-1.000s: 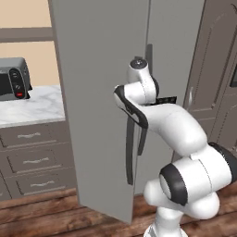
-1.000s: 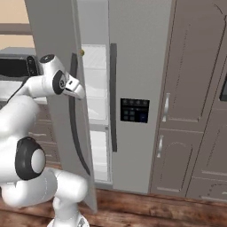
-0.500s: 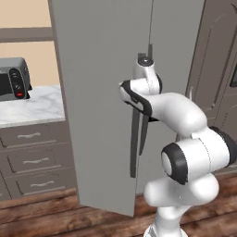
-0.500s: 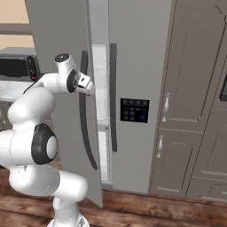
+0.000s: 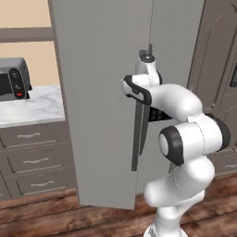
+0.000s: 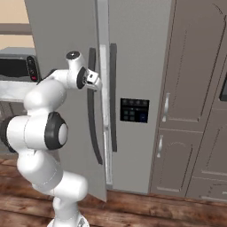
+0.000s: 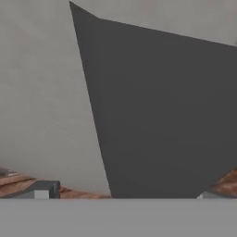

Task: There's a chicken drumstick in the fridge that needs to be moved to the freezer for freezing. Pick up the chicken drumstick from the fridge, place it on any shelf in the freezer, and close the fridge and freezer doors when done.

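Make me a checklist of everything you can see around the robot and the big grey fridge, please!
Surface: wooden floor; marble counter at left.
Job's things: freezer door ajar, a narrow gap at its edge; fridge door shut; chicken drumstick and shelves hidden behind the doors.
Clutter: toaster oven on the counter.
Grippers: gripper open, holding nothing, close against the freezer door by its dark handle.
Cables: nothing seen.
Surroundings: drawers under the counter; tall cabinets right of the fridge; dispenser panel on the fridge door.
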